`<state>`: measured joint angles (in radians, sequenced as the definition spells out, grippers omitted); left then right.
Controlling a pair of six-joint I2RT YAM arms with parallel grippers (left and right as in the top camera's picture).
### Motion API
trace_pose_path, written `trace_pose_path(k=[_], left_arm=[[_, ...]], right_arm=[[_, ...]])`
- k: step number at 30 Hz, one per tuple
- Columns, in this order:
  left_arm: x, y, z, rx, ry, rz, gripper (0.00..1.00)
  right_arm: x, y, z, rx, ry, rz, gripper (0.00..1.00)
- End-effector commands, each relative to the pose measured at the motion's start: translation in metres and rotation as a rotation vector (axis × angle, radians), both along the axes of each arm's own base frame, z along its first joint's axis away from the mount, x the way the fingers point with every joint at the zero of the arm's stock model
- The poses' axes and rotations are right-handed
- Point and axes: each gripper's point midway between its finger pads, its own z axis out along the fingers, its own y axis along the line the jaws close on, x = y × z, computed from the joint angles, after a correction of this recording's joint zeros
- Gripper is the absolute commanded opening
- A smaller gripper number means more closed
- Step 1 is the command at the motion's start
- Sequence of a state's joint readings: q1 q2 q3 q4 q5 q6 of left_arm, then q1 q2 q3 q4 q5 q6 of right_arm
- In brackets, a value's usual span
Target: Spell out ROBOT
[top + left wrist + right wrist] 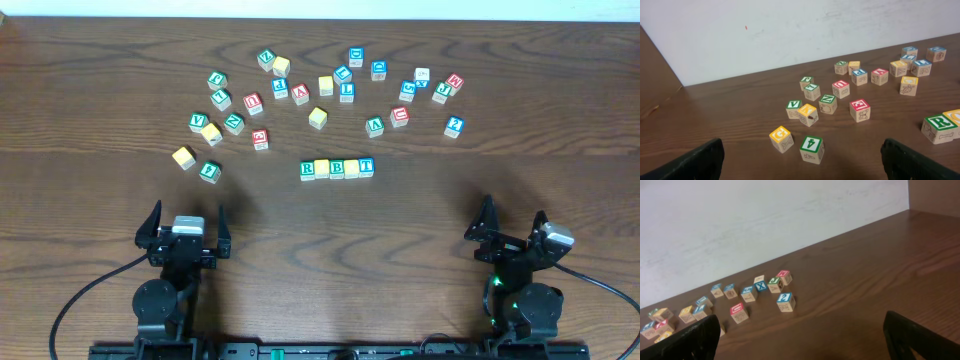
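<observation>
Closest to me, at the near edge of the table [100,60], both arms sit folded back over their bases, wrists pointing at the far side. The left gripper [188,210] has its fingers [690,162] spread wide with nothing between them, and the right gripper [513,215] is spread the same way, also empty; in each wrist view I only see the two dark tips at the bottom corners. Past them, mid-table, lies the row [337,169] – five blocks touching side by side, well apart from both grippers. I can read a green R [308,170] at its left end, a B [337,169] in the middle and a T [366,167] at the right; the two yellow-topped ones between are too small to read. Behind the row I count twenty-six loose blocks, scattered in an arc. They are all small pale wooden cubes with coloured top faces – green, blue, red or yellow. The tabletop is dark wood with a visible grain, and a plain white wall [790,30] stands behind it.
</observation>
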<state>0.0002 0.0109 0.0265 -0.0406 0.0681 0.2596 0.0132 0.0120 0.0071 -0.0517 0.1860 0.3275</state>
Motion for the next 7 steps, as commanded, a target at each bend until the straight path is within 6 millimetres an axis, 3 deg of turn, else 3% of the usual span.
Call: trace_pose_path(k=[1, 7], left_arm=[[-0.0003, 0.0027, -0.0160, 0.006, 0.043, 0.013, 0.98], [-0.0003, 0.0027, -0.0160, 0.006, 0.043, 0.013, 0.98]], right_arm=[[-0.0006, -0.0021, -0.0002, -0.014, 0.001, -0.007, 0.99], [-0.0006, -0.0021, -0.0002, -0.014, 0.001, -0.007, 0.99]])
